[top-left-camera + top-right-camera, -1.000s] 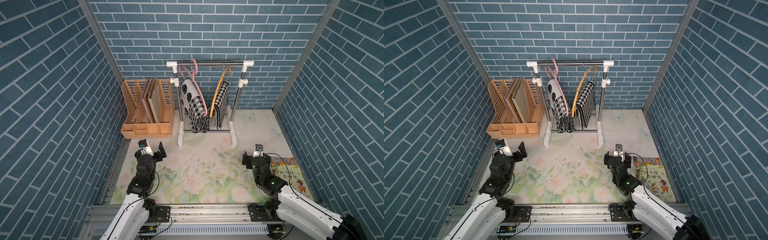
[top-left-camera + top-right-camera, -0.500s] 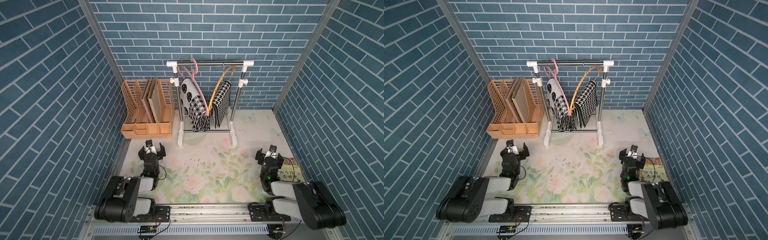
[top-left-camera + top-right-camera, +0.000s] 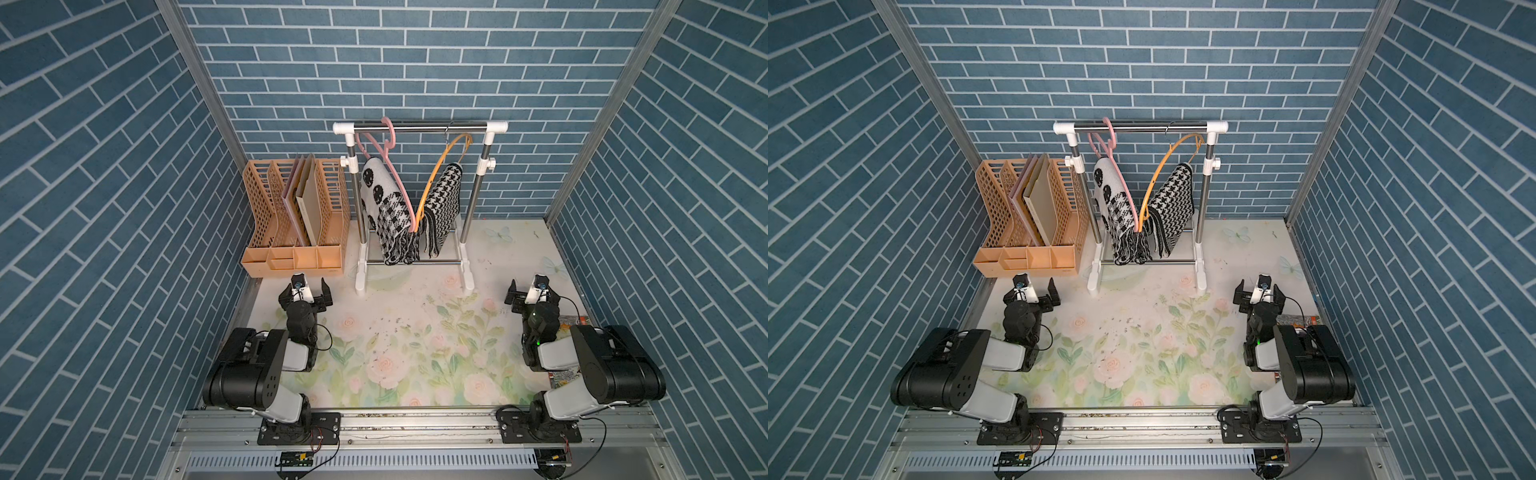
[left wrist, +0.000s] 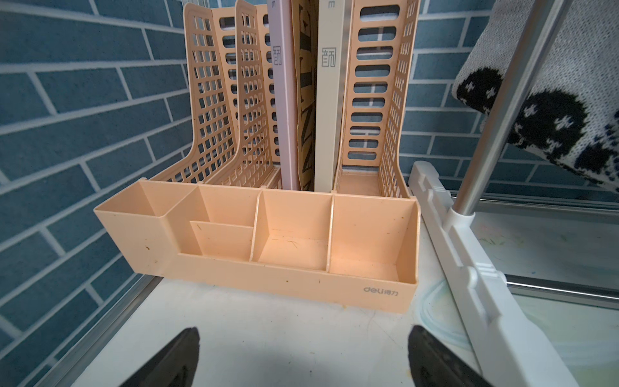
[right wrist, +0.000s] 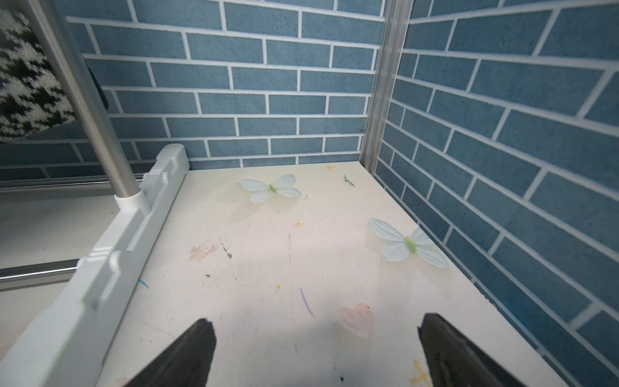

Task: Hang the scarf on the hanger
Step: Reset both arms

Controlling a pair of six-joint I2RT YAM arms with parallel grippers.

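The left claw (image 3: pixel 304 291) stands wide open with nothing between its two fingers, low over the mat (image 3: pixel 415 332) just in front of the file holder (image 3: pixel 291 232). The right claw (image 3: pixel 533 291) is wide open too and holds nothing, near the right foot of the rack (image 3: pixel 436 128). In both top views the two arms are folded back at the near edge, well apart from each other.

One rack stands at the back wall, and two hangers are on its rail: a pink hanger (image 3: pixel 400 187) and an orange hanger (image 3: pixel 432 178). There are two scarves, one on each. The spotted scarf (image 3: pixel 376 191) is draped over the pink hanger, and the checked scarf (image 3: pixel 446 195) over the orange one. Their fringed ends hang close together just above the rack's lower bar.

The left wrist view shows the one file holder with three folders (image 4: pixel 326 100) standing upright together in one slot. Its front tray has four bins across, one of them with a smaller pocket inside.

One booklet (image 3: pixel 575 322) lies on the mat beside the right arm, partly hidden by it. The right wrist view shows two printed butterflies (image 5: pixel 271 189) on the mat near the corner.
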